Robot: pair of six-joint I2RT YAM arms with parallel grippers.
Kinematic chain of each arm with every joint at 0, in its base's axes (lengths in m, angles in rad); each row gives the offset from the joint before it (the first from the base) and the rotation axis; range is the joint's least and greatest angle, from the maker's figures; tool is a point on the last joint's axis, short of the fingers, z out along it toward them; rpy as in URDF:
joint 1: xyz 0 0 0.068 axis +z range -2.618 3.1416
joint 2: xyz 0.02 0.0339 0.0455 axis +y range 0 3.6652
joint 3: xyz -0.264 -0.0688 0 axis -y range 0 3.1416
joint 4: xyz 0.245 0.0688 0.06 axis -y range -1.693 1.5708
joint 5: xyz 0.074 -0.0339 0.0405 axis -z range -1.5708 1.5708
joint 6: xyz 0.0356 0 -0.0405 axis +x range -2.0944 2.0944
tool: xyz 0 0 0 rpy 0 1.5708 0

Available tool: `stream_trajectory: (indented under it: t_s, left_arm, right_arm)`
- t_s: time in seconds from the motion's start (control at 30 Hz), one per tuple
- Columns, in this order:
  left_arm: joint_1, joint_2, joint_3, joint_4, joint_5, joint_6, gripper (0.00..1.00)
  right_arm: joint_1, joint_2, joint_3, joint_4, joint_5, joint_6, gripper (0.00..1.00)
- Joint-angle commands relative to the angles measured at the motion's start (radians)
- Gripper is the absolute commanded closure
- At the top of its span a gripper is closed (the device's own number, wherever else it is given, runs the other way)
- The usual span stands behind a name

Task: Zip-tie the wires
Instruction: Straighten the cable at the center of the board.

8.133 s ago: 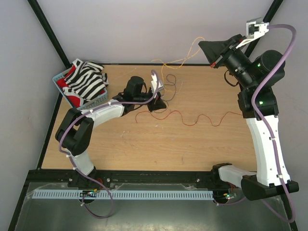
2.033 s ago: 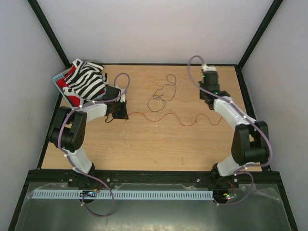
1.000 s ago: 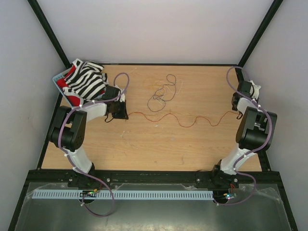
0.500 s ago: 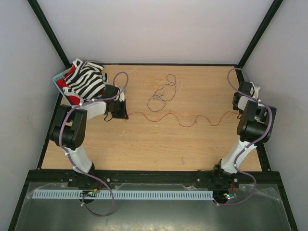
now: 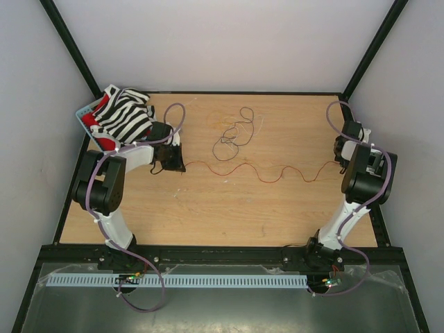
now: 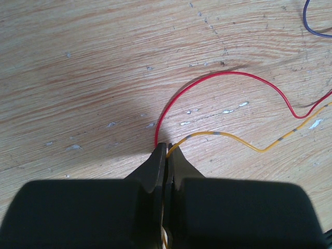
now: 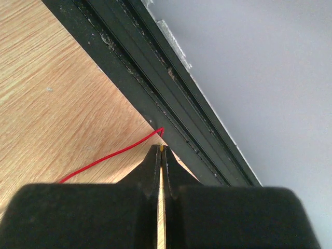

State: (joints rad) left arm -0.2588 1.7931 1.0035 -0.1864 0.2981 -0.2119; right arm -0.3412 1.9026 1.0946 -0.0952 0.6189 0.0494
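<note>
A thin red wire [image 5: 263,175] lies stretched in waves across the table between my two grippers. My left gripper [image 5: 173,164] is shut on its left end. In the left wrist view the gripper [image 6: 167,148] pinches the red wire [image 6: 207,77] and a yellow wire [image 6: 233,141] together. My right gripper [image 5: 341,158] sits at the table's right edge. In the right wrist view it [image 7: 162,149] is shut close to the red wire's free end [image 7: 114,154], with a yellow tip showing between the jaws. Dark curly wires [image 5: 232,135] lie loose at the back middle. No zip tie is in view.
A blue basket [image 5: 87,111] holding striped cloth [image 5: 125,114] stands at the back left, just behind my left arm. The black frame rail [image 7: 155,88] runs right beside my right gripper, with the grey wall behind it.
My right arm came down from above the table and swung to the right edge. In the last half second it barely moved. The left gripper came down and moved left earlier.
</note>
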Motion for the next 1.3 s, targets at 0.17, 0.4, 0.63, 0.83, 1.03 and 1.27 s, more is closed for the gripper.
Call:
stream_trajectory:
  t_s: [0.17,0.4,0.63,0.83,1.03,1.27]
  left_arm:
    - [-0.022,0.079,-0.045,-0.125,-0.045,0.026,1.00]
    - [-0.022,0.075,-0.040,-0.130,-0.059,0.025,1.00]
    - [-0.022,0.067,-0.019,-0.136,-0.059,0.024,0.86]
    - [-0.022,0.052,-0.010,-0.144,-0.073,0.026,0.70]
    - [-0.021,0.036,-0.006,-0.153,-0.086,0.025,0.58]
    - [-0.008,-0.023,-0.012,-0.168,-0.106,0.027,0.47]
  right_arm:
    - [-0.006,-0.020,-0.019,0.011,-0.045,0.022,0.75]
    - [-0.006,-0.079,-0.005,-0.009,-0.112,0.025,0.65]
    - [-0.004,-0.160,-0.002,-0.016,-0.373,0.078,0.54]
    - [-0.003,-0.204,-0.002,0.000,-0.507,0.110,0.45]
    - [-0.003,-0.241,-0.013,0.013,-0.628,0.124,0.37]
    - [0.060,-0.289,-0.030,0.034,-0.694,0.134,0.30]
